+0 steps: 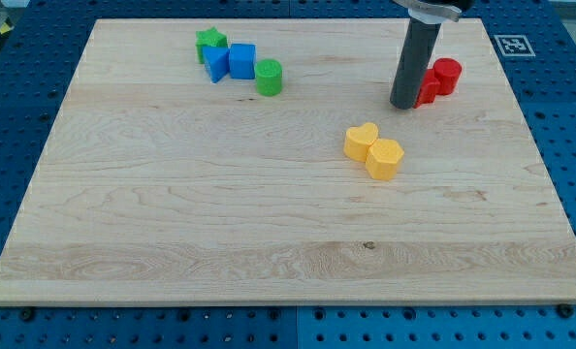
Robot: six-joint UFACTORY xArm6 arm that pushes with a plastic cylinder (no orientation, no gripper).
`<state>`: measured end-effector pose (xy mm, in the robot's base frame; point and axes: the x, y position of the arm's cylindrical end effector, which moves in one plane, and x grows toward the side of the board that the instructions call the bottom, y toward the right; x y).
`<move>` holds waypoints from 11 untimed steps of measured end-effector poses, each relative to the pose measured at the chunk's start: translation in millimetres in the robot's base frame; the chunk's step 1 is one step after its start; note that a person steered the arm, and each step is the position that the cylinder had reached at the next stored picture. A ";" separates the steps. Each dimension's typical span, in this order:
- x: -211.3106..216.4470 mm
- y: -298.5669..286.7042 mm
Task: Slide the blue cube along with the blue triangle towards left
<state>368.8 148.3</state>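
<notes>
The blue cube [241,60] sits near the view's top left of the wooden board [172,213]. The blue triangle [217,65] touches its left side. A green star [210,41] lies just above the triangle, and a green cylinder [269,77] stands just right of the cube. My tip [404,105] rests on the board far to the right of the blue blocks, right beside the red blocks.
Two red blocks [440,79] stand at the view's top right, partly hidden behind my rod. A yellow heart [362,141] and a yellow hexagon [385,159] touch each other near the board's middle right. A marker tag [512,45] lies off the board's top right corner.
</notes>
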 end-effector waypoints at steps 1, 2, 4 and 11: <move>-4.4 1.6; -4.6 -45.2; -33.6 -88.0; -82.5 -280.6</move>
